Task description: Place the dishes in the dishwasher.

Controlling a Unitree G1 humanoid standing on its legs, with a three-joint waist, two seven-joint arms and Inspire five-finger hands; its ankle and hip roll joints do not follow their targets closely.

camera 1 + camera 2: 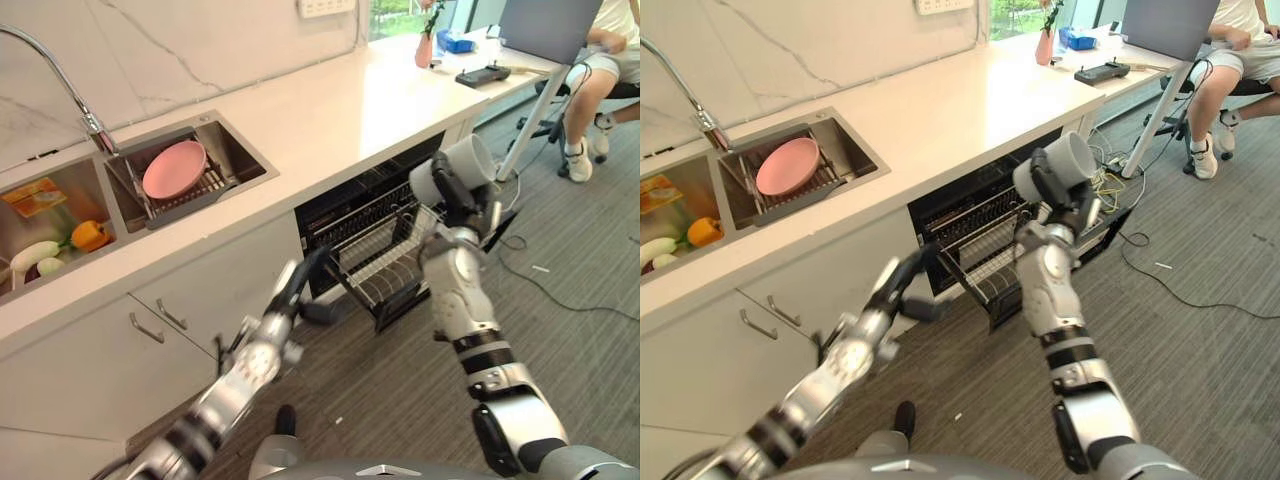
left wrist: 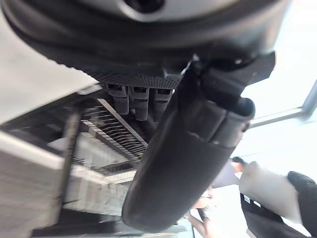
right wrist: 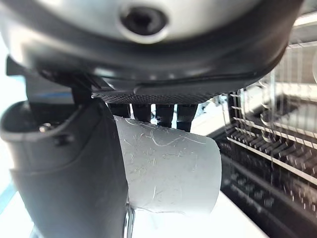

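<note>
Cup, white, was gripped in the right hand, fingers and thumb curled round it, lying on its side and held up above the pulled-out dishwasher rack, w/ the rack just below and apart. Left hand hung in front of the open dishwasher, near the rack's left corner, fingers relaxed and holding nothing. Pink plate sat tilted on a sink rack, well apart in the sink.

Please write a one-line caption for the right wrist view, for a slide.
Right hand grips a white cup beside the open dishwasher's wire rack.
</note>
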